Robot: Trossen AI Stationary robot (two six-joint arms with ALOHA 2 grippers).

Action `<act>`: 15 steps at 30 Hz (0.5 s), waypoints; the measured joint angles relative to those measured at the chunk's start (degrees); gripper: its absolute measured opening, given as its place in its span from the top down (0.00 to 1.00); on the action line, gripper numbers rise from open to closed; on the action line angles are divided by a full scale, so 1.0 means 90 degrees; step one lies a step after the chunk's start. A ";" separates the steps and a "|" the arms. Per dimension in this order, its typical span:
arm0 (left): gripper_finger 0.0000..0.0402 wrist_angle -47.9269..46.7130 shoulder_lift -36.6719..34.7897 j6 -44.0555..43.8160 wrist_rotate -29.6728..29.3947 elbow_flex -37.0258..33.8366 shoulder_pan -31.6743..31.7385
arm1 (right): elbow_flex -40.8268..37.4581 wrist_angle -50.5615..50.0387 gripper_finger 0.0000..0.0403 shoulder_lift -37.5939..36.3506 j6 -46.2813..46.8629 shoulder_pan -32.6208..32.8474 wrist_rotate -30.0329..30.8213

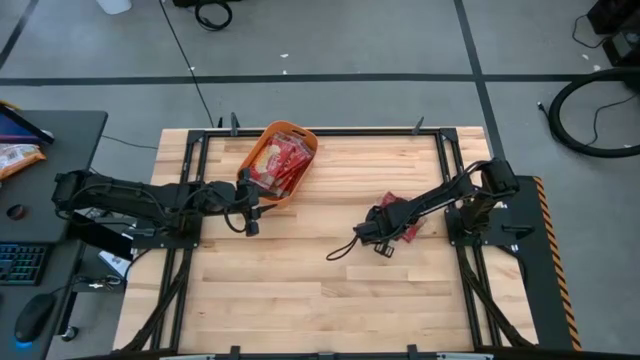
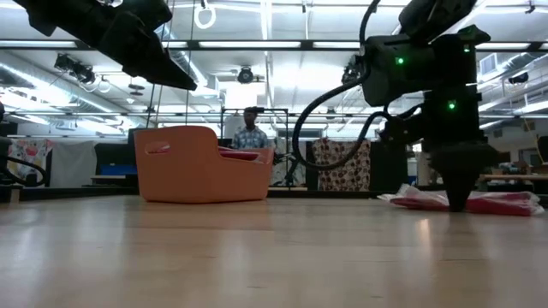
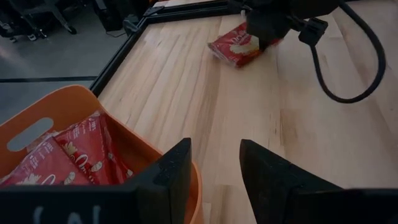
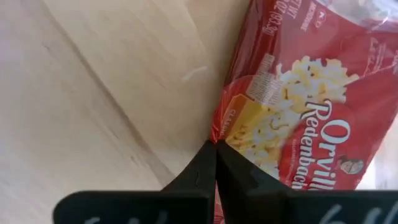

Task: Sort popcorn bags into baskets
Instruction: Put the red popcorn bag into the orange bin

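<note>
The orange basket (image 1: pixel 283 160) stands at the far middle of the table with several red popcorn bags (image 3: pixel 81 155) inside. It also shows in the low view (image 2: pixel 201 162). My left gripper (image 3: pixel 214 174) is open and empty, just over the basket's near rim (image 1: pixel 248 215). One red popcorn bag (image 1: pixel 402 215) lies flat on the table at the right, and it also shows in the right wrist view (image 4: pixel 311 93). My right gripper (image 4: pixel 214 146) stands at the bag's near edge with its fingers shut (image 1: pixel 385 238). My right gripper's fingertips meet on the popcorn bag's edge (image 4: pixel 219 134), beside the yellow picture. The fingers point down from above (image 2: pixel 458 197). The bag lies flat on the table. How much of the edge is between the tips, I cannot tell.
A black frame (image 1: pixel 200 140) runs round the wooden table top. Bare wood lies between the basket and the right bag (image 1: pixel 340 190) and toward the near edge. A desk with a keyboard (image 1: pixel 25 262) stands left of the table. A person (image 2: pixel 250 133) stands far behind the basket.
</note>
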 joint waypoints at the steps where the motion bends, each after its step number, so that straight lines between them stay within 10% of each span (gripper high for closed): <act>1: 0.65 -0.0005 0.0000 0.0000 0.0000 0.0000 0.0000 | 0.0025 -0.0038 0.97 0.0007 -0.0035 0.0025 0.0011; 15: 0.65 -0.0003 -0.0277 0.0197 -0.0035 0.0010 -0.0121 | 0.1508 -0.1026 0.99 0.0012 -0.1034 0.0431 0.1787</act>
